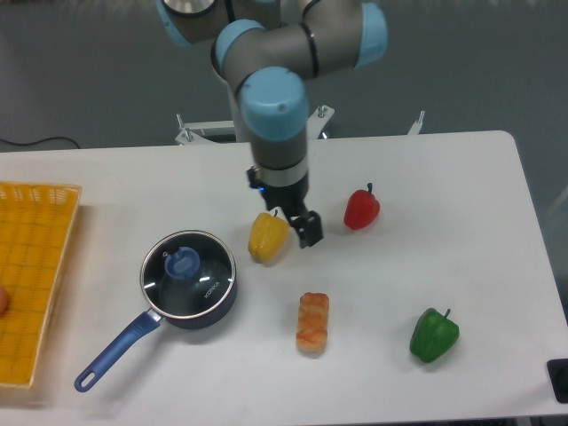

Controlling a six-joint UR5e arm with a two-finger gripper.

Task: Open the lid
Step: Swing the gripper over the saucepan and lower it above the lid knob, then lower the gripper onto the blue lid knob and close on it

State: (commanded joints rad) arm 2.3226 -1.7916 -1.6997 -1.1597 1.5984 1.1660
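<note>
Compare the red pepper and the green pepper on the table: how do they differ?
The red pepper lies at mid-table, just right of the claw; the green pepper sits alone near the front right. The red one looks slightly smaller than the green one. Both have a short dark stem pointing up and rest on the white table.

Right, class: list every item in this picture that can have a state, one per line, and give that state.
Round clear glass lid with blue knob: closed, sitting on the saucepan.
Dark blue saucepan with long blue handle: upright, covered.
Gripper: empty, above the table; cannot tell if open.
Yellow bell pepper: lying beside the gripper.
Red bell pepper: resting on the table, stem up.
Green bell pepper: resting on the table.
Orange woven basket: open-topped.
</note>
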